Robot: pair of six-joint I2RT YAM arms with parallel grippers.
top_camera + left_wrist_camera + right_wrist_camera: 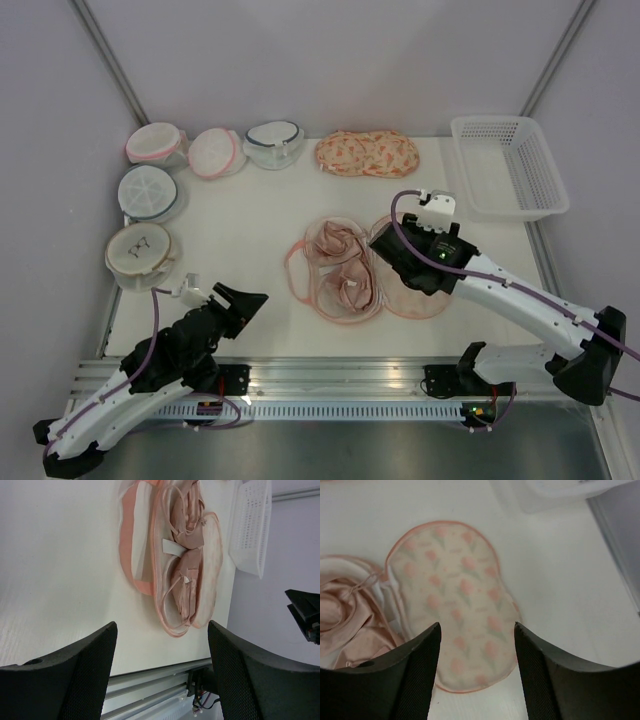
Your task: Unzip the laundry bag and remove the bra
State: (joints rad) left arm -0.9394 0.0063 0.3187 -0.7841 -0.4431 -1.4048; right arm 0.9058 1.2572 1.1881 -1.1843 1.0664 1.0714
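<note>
The laundry bag (415, 303) lies unzipped and spread flat at mid-table, and its printed flap (455, 590) fills the right wrist view. The pale pink bra (340, 265) rests in the bag's open left half, straps loose; it also shows as the bra (187, 535) and the bra (345, 615). My right gripper (410, 272) hangs over the printed flap with its jaws open and nothing between them (477, 627). My left gripper (245, 300) sits near the front left, apart from the bag, open and empty (162, 630).
A closed look-alike printed case (367, 153) lies at the back. Several round mesh bags (150, 190) line the back left corner. A white basket (508, 165) stands at the back right. The table's metal front rail (330, 375) runs below the bag.
</note>
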